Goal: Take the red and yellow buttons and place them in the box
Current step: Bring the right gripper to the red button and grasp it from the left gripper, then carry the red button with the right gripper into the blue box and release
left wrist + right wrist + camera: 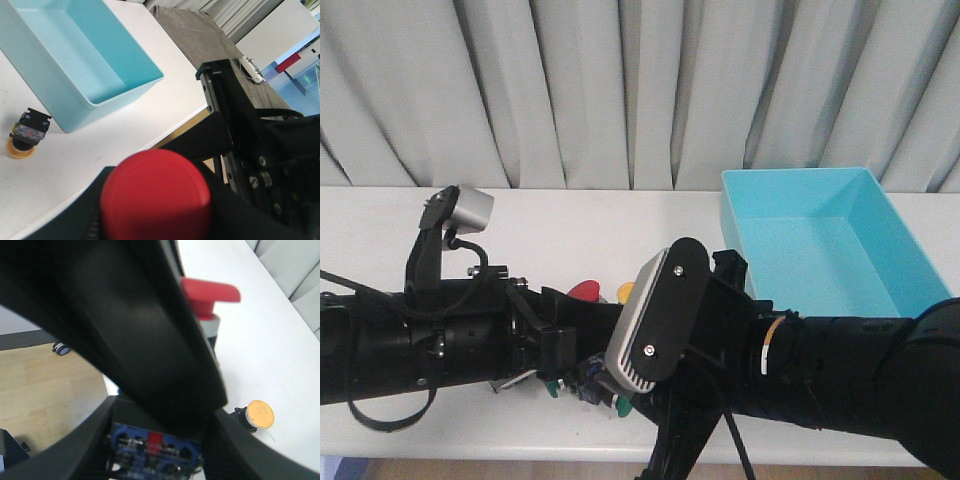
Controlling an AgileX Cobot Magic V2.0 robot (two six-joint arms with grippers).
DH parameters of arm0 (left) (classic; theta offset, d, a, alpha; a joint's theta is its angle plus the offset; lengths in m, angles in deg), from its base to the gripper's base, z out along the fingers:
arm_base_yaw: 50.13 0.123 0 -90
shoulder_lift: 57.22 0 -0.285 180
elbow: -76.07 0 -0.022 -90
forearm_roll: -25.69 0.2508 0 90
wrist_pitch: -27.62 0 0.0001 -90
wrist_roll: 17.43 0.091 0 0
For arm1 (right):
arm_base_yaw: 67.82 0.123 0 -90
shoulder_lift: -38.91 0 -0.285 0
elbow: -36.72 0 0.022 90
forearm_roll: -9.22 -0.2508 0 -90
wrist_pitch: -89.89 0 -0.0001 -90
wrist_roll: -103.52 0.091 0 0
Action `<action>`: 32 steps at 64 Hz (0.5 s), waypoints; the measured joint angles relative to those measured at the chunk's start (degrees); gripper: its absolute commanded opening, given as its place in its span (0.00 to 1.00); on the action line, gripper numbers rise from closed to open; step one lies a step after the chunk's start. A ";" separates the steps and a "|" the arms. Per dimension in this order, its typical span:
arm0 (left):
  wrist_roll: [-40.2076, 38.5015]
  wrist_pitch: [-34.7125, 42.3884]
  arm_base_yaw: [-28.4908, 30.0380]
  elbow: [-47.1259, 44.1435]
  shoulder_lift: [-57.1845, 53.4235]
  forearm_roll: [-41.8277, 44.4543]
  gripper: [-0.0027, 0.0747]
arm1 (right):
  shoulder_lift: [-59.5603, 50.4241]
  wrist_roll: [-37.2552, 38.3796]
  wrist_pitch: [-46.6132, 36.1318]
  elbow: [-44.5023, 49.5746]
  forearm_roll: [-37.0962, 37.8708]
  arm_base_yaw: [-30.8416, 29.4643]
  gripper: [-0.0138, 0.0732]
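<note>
Two black arms meet high over the front of the white worktop, crossing near the middle of the front view. The left end effector is clamped on one red button, whose round cap fills the lower part of the left wrist view and shows as a small red patch between the arms from the front; the right wrist view shows the same cap side-on above a grey collar. The right end effector sits around a blue, dark-bodied block with a red mark low between its fingers, but the other arm blocks much of that view, so I cannot tell whether it is gripping or merely beside the part. One yellow button lies on its side on the worktop, just beside the near wall of the box, apart from both arms; the right wrist view shows its orange-yellow cap, and a sliver of yellow peeks out beside the red one from the front. One turquoise box stands at the far right of the worktop. A few small green-tipped parts lie under the arms, too hidden to count.
</note>
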 measured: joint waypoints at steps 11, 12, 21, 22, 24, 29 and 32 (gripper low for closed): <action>0.00 0.00 0.00 0.00 0.00 0.00 0.40 | 0.00 0.00 0.00 0.00 0.00 0.00 0.37; 0.00 0.00 0.00 0.00 0.00 0.00 0.42 | 0.00 0.00 0.00 0.00 0.00 0.00 0.37; 0.37 0.00 0.00 0.00 0.00 0.00 0.60 | 0.00 0.00 0.00 0.00 0.00 0.00 0.38; 0.57 0.00 0.00 0.00 0.00 0.05 0.61 | 0.00 0.00 0.00 0.00 0.00 0.00 0.38; 0.89 0.00 0.00 0.00 0.00 0.06 0.65 | 0.00 0.00 0.06 0.00 0.00 0.00 0.38; 1.57 0.00 0.00 0.00 0.00 0.44 0.71 | 0.00 0.00 0.05 0.00 0.00 0.00 0.38; 1.69 0.00 0.00 0.00 0.00 0.49 0.73 | 0.00 0.00 0.05 0.00 0.00 0.00 0.38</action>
